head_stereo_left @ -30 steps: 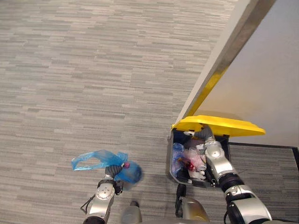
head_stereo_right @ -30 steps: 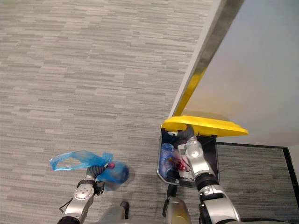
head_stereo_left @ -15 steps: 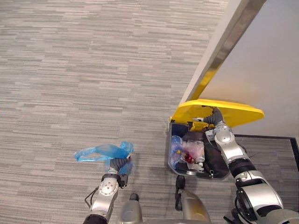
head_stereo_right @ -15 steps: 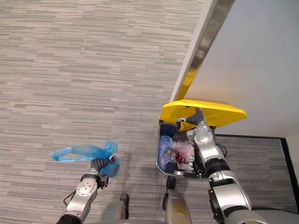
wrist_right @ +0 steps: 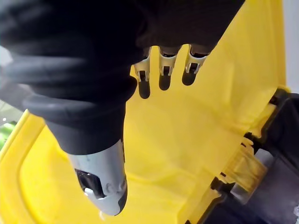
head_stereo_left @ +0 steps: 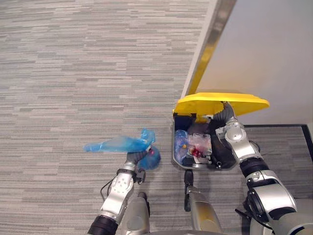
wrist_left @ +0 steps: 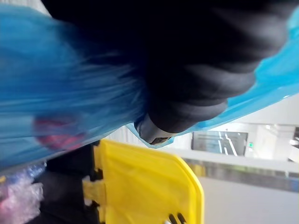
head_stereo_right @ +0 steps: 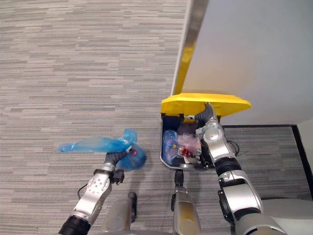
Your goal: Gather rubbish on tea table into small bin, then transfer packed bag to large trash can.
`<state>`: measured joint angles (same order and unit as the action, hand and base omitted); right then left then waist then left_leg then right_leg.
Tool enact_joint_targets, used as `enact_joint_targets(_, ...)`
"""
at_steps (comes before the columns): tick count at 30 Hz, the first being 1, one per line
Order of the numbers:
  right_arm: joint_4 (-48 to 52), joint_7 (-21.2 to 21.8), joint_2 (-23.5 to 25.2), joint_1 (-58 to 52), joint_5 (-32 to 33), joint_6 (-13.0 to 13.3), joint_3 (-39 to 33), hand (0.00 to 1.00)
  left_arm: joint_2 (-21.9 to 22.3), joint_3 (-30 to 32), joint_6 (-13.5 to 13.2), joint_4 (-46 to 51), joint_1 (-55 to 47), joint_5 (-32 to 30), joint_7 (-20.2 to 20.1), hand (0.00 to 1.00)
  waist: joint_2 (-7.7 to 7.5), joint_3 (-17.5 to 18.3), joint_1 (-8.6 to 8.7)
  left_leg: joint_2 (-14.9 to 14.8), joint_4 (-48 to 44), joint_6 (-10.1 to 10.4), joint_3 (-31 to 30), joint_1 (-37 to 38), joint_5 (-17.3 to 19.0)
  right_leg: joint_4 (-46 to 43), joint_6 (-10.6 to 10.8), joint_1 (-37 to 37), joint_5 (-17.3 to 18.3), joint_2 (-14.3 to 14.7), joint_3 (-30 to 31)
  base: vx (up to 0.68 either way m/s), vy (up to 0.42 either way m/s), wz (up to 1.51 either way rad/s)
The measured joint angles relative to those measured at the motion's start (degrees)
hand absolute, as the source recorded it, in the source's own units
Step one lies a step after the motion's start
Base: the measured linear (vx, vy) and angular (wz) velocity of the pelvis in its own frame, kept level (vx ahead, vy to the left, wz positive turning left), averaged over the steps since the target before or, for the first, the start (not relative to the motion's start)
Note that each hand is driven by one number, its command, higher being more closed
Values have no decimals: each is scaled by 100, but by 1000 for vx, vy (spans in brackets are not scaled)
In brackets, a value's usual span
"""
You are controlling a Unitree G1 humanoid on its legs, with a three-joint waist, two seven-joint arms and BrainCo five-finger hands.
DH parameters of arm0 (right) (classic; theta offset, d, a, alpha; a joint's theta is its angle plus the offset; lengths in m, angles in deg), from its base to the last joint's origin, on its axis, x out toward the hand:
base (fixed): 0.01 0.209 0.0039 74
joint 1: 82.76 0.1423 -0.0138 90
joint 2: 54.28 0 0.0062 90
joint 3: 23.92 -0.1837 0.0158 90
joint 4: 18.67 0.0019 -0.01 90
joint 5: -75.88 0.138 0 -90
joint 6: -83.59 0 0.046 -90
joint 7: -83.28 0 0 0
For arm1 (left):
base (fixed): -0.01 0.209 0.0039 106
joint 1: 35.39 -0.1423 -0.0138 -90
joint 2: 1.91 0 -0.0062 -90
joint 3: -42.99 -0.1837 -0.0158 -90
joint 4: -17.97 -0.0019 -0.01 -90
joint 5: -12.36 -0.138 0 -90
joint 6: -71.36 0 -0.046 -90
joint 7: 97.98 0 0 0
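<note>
My left hand [head_stereo_left: 135, 158] is shut on a blue plastic bag [head_stereo_left: 115, 144] of rubbish, held above the carpet just left of the large trash can [head_stereo_left: 176, 147]. The bag's loose end trails to the left; a red item shows through its rounded end. In the left wrist view the blue bag [wrist_left: 56, 98] wraps round my fingers. The can is dark with a yellow lid [head_stereo_left: 220, 103] tipped up. My right hand [head_stereo_left: 224, 113] props the lid from below, straight fingers [wrist_right: 161, 77] against the lid's yellow underside [wrist_right: 196, 140]. Blue bags and clear plastic lie inside the can.
The can stands against a white wall [head_stereo_left: 264, 49] with a metal strip [head_stereo_left: 210, 39] along its base. Shaded carpet lies to the can's right. Grey striped carpet [head_stereo_left: 73, 73] spreads to the left and ahead.
My left hand has carried the blue bag up and right, closer to the can. My right hand has pushed the yellow lid further up. The camera has also shifted.
</note>
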<state>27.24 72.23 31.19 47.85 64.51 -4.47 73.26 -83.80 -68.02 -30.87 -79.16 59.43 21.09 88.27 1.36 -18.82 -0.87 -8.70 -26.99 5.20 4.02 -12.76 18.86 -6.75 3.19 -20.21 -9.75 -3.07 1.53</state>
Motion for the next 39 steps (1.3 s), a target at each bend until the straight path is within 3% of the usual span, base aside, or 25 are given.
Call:
enact_joint_targets(10, -477, -21, -1, 786, 5, -97, 65, 0, 288, -813, -50, 75, 1499, 78, 49, 100, 67, -241, 42, -54, -230, 24, 184, -181, 24, -116, 42, -268, -143, 86, 169, -41, -22, -13)
enact_joint_targets(13, -478, -28, -1, 1085, 9, -122, 68, 0, 318, -865, -52, 13, 1923, 64, 158, 100, 68, -410, 133, -58, -344, 7, 177, -274, 35, -209, 43, -337, -144, 79, 169, -12, -1, 2)
enact_joint_targets(21, -474, -111, -29, 1664, 55, -123, 81, 0, 323, -870, -36, -1341, 2881, -52, 391, 100, 60, -607, 222, -49, -630, -24, 155, -762, 67, -291, 107, -765, -203, 55, 189, -20, -4, 1)
enact_joint_targets(25, -439, -131, -119, 2020, 42, -124, 160, 0, 341, -869, 93, -2222, 3252, -280, 389, 100, 51, -679, 253, -86, -840, -27, 174, -1095, 130, -407, 110, -1082, -236, 85, 229, -8, -13, -6)
enact_joint_targets(30, 154, -152, -234, 2075, -12, -134, 238, 0, 586, -860, 231, -2947, 3737, -495, 387, 100, 51, -777, 304, -147, -1072, -32, 199, -1561, 189, -489, 107, -1495, -252, 114, 246, -6, -13, -3)
enact_joint_targets(39, 1365, -254, -205, 2055, -29, -134, 582, 0, 855, -803, 334, -3205, 4092, -729, 378, 100, 56, -841, 342, -508, -1531, 1, 473, -2100, 473, -723, 106, -2118, -250, 363, 443, 19, -22, -23)
